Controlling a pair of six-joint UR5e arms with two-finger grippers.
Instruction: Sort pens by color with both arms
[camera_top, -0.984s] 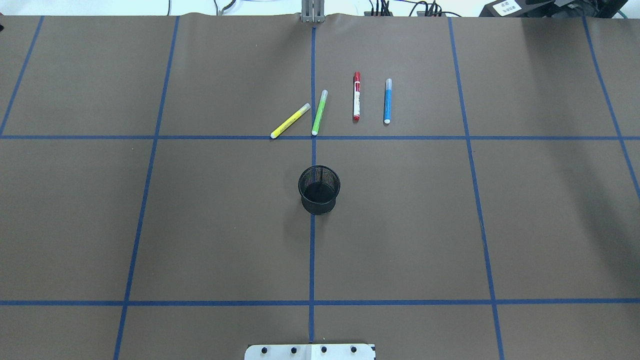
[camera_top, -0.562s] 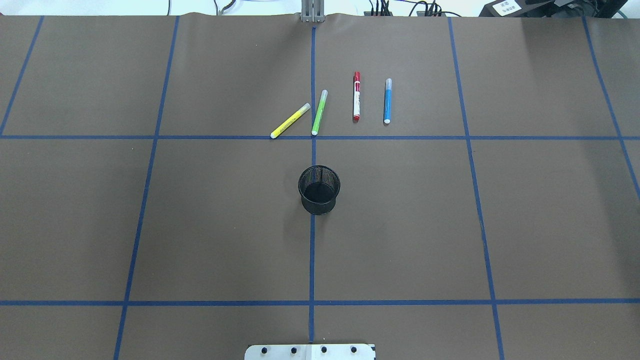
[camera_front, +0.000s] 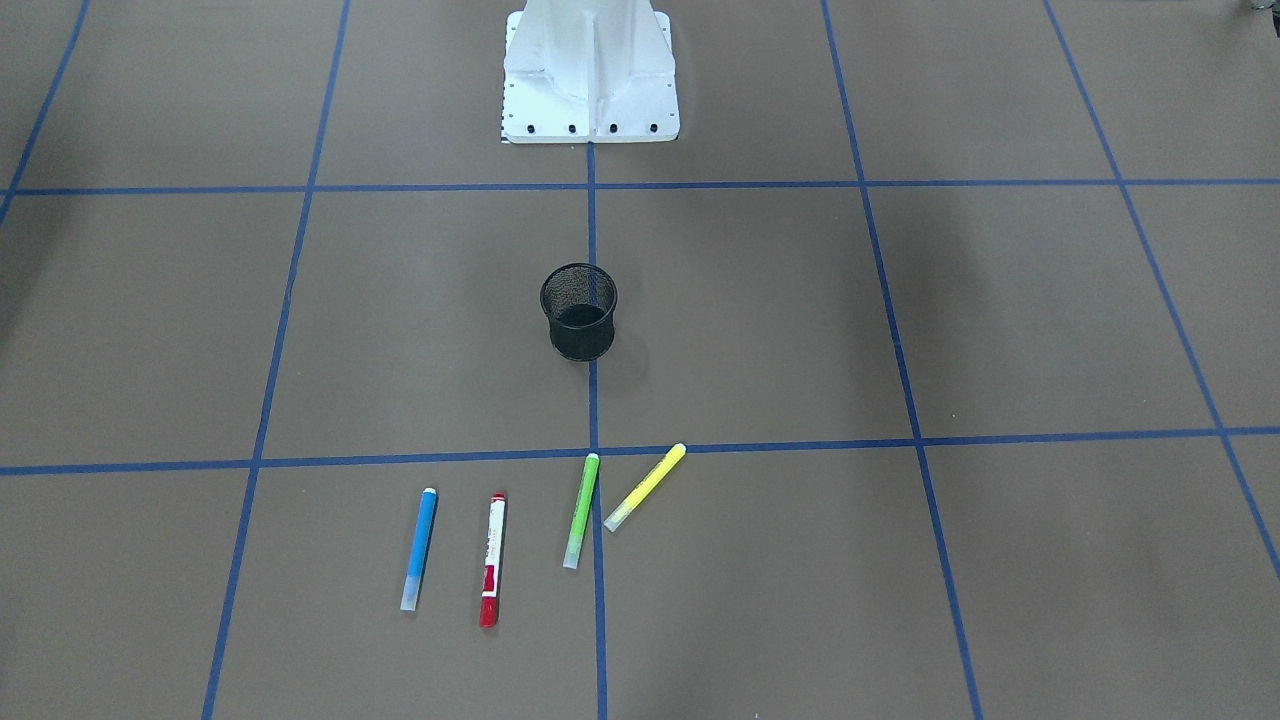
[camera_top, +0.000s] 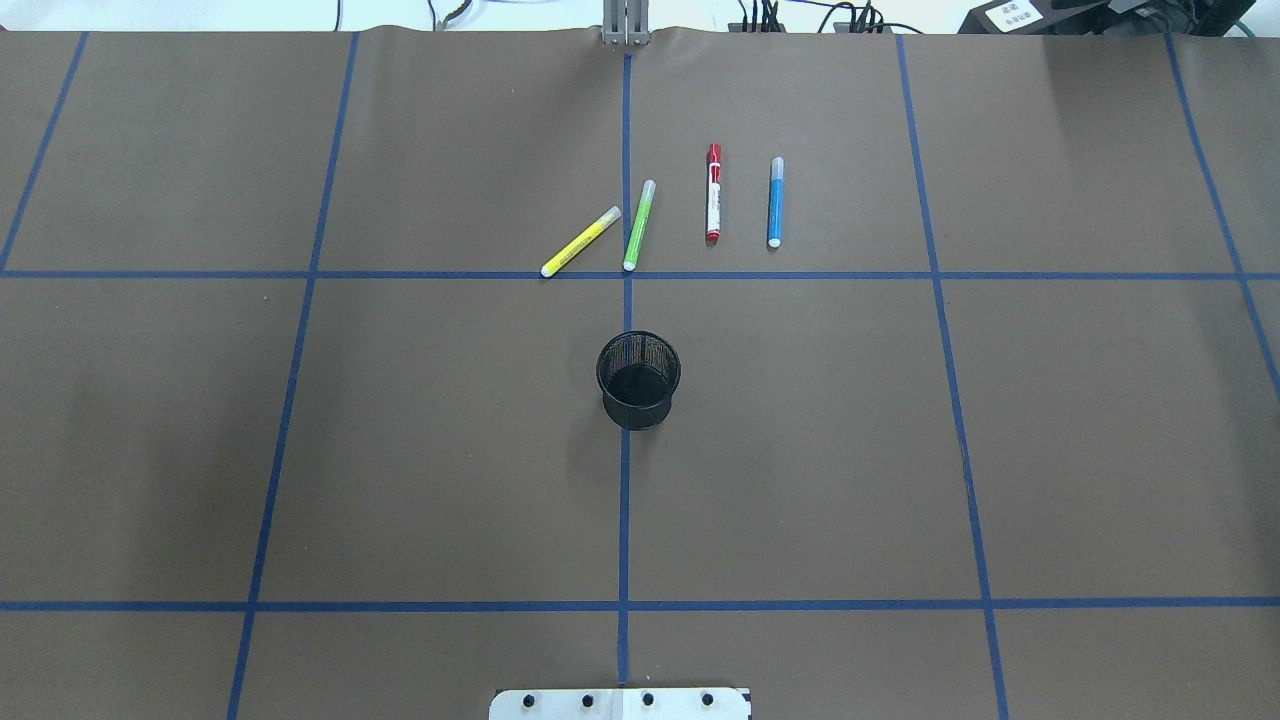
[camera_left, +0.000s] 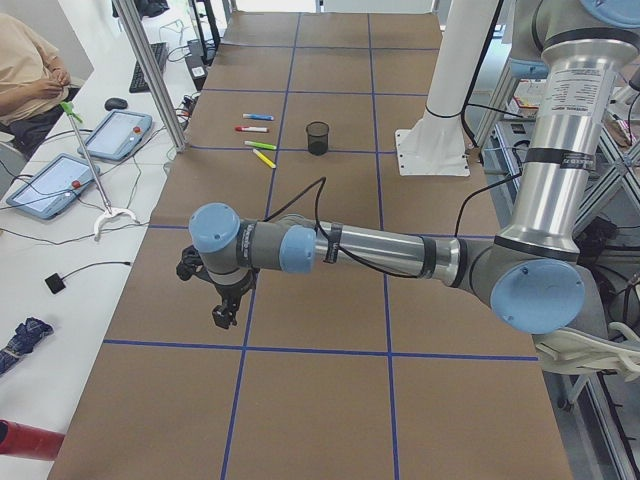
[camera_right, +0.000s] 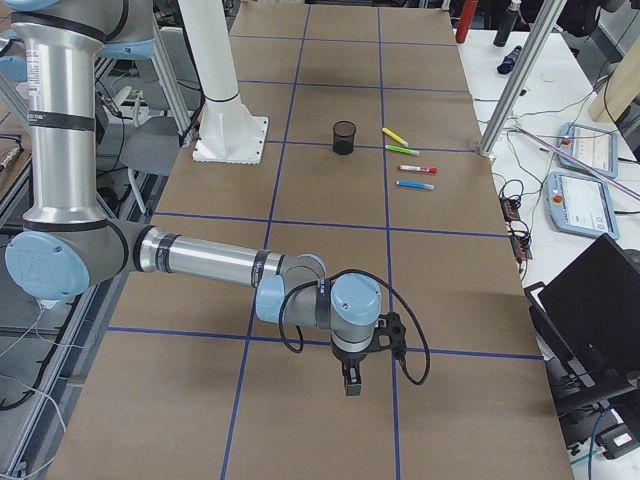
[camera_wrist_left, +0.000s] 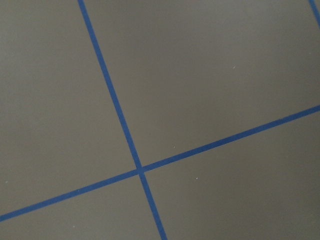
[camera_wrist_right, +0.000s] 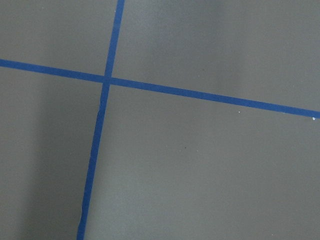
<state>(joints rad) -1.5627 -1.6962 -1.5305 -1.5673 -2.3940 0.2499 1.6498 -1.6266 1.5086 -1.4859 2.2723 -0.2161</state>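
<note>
You are looking down on a wide counter that is wearing brown paper gridded with blue tape. The grey tubular left arm, with light-blue joint caps, is reaching low over the counter's end on the robot's left. The matching right arm is doing the same at the opposite end. Both are hanging far from the counter's middle.

The white pedestal base is standing at the robot's edge, on the centre tape line. The black two-finger left end effector and the right end effector are pointing down above bare paper near tape crossings. From these side views you cannot tell whether their fingers are parted or closed. Each wrist camera is showing only paper and tape.

The round black mesh cup is sitting upright on the centre line. Beyond it, just past a cross line, four pens are lying flat in a row, starting from the robot's left:
- the slim yellow marker pen, tilted, its near tip touching the cross line
- the green marker pen, just beside the centre line
- the white-bodied pen with red cap and end
- the blue marker pen, nearly parallel to the red-capped one and apart from it
</note>
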